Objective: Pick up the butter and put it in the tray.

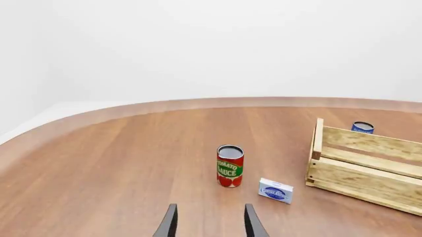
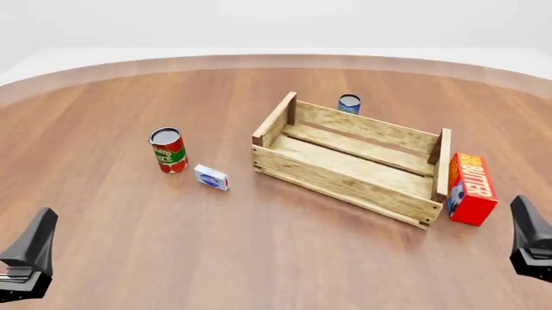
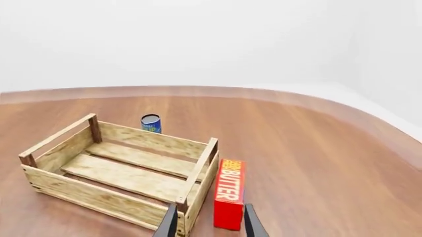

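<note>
Butter (image 2: 471,188) stands touching the tray (image 2: 345,184), not picked up yet. Right gripper (image 3: 207,222) is open and empty; next it must reach down to the butter.

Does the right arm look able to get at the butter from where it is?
Probably yes. The butter stands outside the tray, just past its right end board, with bare table between it and the open right gripper. Only the close end board could crowd a gripper finger.
</note>
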Robot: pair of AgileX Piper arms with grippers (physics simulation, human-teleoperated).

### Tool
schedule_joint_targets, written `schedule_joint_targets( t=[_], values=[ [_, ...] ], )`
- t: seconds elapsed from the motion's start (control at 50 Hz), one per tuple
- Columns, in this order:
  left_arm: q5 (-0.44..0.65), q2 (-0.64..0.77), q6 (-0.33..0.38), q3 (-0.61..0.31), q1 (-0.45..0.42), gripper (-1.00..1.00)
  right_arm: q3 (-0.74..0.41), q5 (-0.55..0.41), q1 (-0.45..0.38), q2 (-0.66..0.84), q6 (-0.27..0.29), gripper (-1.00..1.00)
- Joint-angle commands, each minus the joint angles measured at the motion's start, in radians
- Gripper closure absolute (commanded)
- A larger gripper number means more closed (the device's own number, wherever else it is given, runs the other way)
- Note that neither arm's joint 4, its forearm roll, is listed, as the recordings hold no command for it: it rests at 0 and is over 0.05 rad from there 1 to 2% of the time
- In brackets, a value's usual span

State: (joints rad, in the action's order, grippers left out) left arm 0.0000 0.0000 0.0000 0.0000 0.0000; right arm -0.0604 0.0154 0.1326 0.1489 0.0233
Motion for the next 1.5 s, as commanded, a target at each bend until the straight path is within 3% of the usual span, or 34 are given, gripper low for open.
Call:
schedule_joint_targets(
  t=[0.02,0.7,1.5],
  values=[
    [0.000,0.000,0.000,0.000,0.000,-1.00,0.011,0.048,0.030,0.067,0.011,-1.00],
    [0.000,0.000,0.000,0.000,0.000,-1.00,0.054,0.199,0.095,0.227,0.038,-1.00],
    [0.000,0.000,0.000,0.000,0.000,-1.00,0.060,0.591,0.114,0.676,0.056,-1.00]
  ],
)
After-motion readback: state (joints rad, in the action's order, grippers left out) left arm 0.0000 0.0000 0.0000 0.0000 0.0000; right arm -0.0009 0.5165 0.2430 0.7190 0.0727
